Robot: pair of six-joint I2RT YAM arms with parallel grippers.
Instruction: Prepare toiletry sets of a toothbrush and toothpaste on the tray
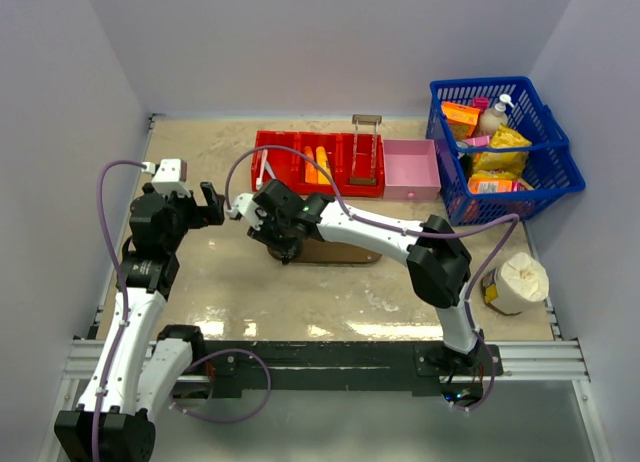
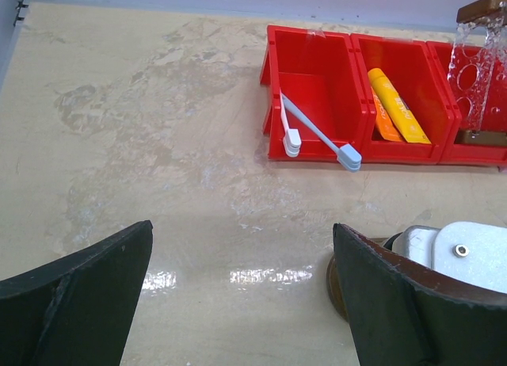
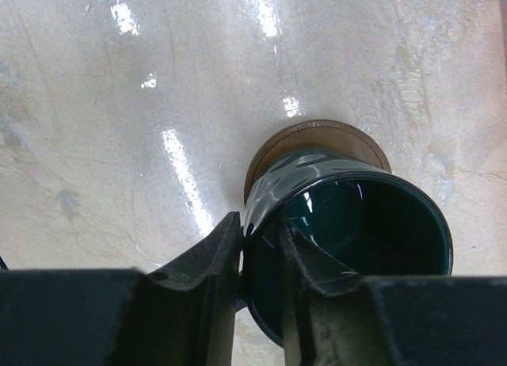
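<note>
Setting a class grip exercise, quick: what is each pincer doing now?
Left pincer: open, empty.
Right pincer: astride the wall of the glossy dark green cup; grip cannot be told.

Pale lilac walls [image 1: 300, 42] enclose a glossy, mottled beige tabletop [image 1: 300, 292].

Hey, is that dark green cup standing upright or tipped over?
Upright: the cup stands on one end of the tray, its open mouth facing up.
</note>
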